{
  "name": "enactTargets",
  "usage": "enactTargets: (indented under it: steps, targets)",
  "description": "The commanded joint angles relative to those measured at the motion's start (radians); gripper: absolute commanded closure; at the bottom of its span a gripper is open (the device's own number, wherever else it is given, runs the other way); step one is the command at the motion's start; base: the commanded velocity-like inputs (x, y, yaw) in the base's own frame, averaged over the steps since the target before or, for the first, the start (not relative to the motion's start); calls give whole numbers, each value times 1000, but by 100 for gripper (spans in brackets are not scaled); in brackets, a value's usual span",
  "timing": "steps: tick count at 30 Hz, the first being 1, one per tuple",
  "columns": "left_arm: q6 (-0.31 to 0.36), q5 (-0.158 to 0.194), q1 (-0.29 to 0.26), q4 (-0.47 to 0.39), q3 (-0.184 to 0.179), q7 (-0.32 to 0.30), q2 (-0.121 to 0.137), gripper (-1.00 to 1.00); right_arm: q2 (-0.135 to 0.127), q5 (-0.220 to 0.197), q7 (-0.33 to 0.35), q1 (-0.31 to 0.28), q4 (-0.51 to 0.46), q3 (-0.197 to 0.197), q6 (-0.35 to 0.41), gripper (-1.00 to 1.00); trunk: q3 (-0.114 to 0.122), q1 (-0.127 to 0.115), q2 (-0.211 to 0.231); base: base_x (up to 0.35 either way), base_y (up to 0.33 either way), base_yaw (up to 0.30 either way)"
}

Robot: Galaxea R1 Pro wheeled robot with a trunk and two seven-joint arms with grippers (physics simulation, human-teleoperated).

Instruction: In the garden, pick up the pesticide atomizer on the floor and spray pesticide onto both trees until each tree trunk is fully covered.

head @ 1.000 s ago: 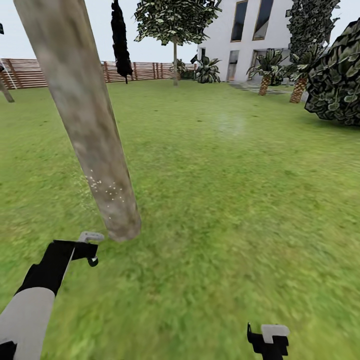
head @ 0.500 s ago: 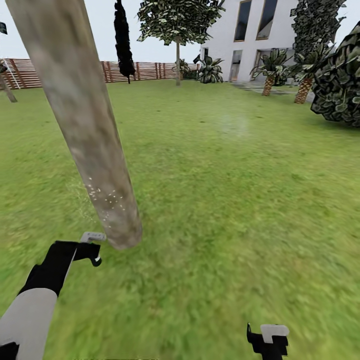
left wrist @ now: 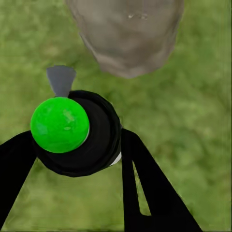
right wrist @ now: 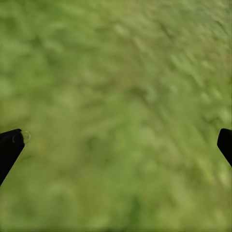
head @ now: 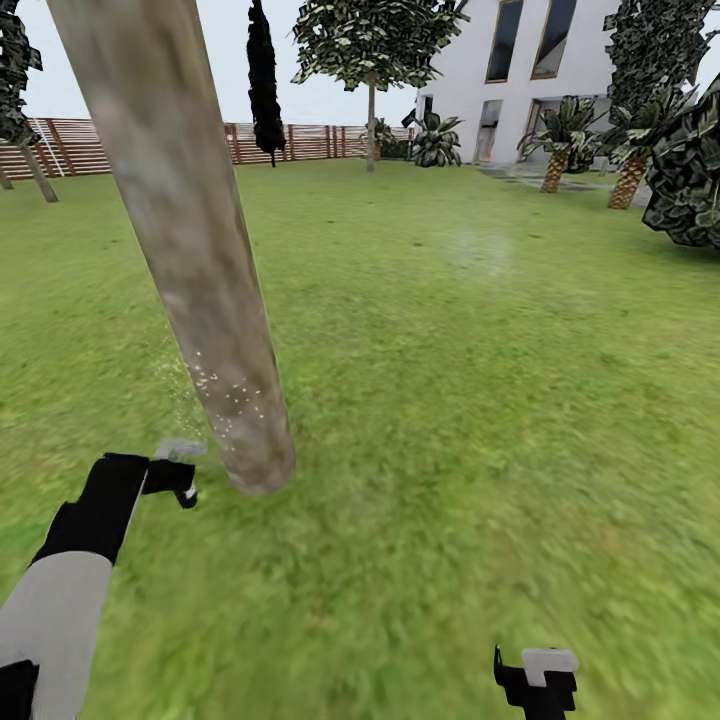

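We see left gripper (left wrist: 77, 145) pinching green-capped atomizer (left wrist: 60, 124) near tree trunk (head: 190, 260); head view adds pesticide (head: 230, 395) specks; right gripper (right wrist: 116, 145) spread.

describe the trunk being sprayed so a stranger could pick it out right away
On the green lawn, look just ahead of the left gripper holding the atomizer. The tree trunk is a thick, pale mottled column flecked with whitish specks low down, far wider than the distant stems.

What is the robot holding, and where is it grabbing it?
The left gripper holds the pesticide atomizer, its fingers clamped on either side of the black body under the green cap. The right gripper is open over grass, holding nothing.
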Motion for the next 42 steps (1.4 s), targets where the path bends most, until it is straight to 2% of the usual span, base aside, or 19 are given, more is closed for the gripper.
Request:
enactTargets:
  steps: [1,3,5,6,7,8,9,11,23,28,32,34,35,36,39,42]
  targets:
    - [8,9,-12,14,0,-13,31,100,0,0,0,0,0,0,0,-100,0,0,0,0,0,0]
    - [9,-5,-26,42,-2,-100,66,100,0,0,0,0,0,0,0,-100,0,0,0,0,0,0]
    - [3,-40,-19,35,-4,-134,66,100,1,0,0,0,0,0,0,-100,0,0,0,0,0,0]
    - [0,-44,-17,33,-2,-136,64,100,1,0,0,0,0,0,0,-100,0,0,0,0,0,0]
    - [-1,-46,-17,25,-1,-136,59,100,1,0,0,0,0,0,0,-100,0,0,0,0,-8,0]
    - [-1,-49,-17,6,0,-134,45,100,1,0,0,0,0,0,0,-100,0,0,0,0,-109,0]
    - [1,-50,-16,-37,0,-107,14,100,0,0,0,0,0,0,0,-100,0,0,0,0,-228,0]
    - [3,-50,-16,-61,0,-80,-7,100,0,0,0,0,0,0,0,-100,0,0,0,0,-256,83]
    - [3,-50,-15,-69,0,-70,-16,100,2,0,0,0,0,0,0,-100,0,0,0,-10,-273,268]
    - [4,-47,-28,-71,0,-24,-16,100,0,0,0,0,1,0,0,-100,0,0,0,-84,-273,119]
    - [15,-45,-34,-144,-11,-23,-35,100,-2,0,0,0,2,-1,0,-100,0,0,0,2,-273,1]
    - [88,-46,-58,-166,-27,-25,-50,100,-2,0,-1,0,1,-1,0,-100,0,0,0,69,-273,0]
    - [128,-45,-82,-169,-65,-28,-52,100,-2,0,-1,0,1,-1,0,-100,0,0,0,83,-273,0]
    - [153,-44,-106,-169,-89,-29,-53,100,-2,0,-1,0,1,-1,0,-100,0,0,0,78,-273,0]
    - [201,-42,-138,-183,-104,-31,-48,100,-2,0,-2,0,0,-1,0,-100,0,0,0,6,-273,0]
    - [208,-42,-138,-214,-102,-31,-41,100,0,0,-2,0,0,-1,0,-100,0,0,0,-163,-249,0]
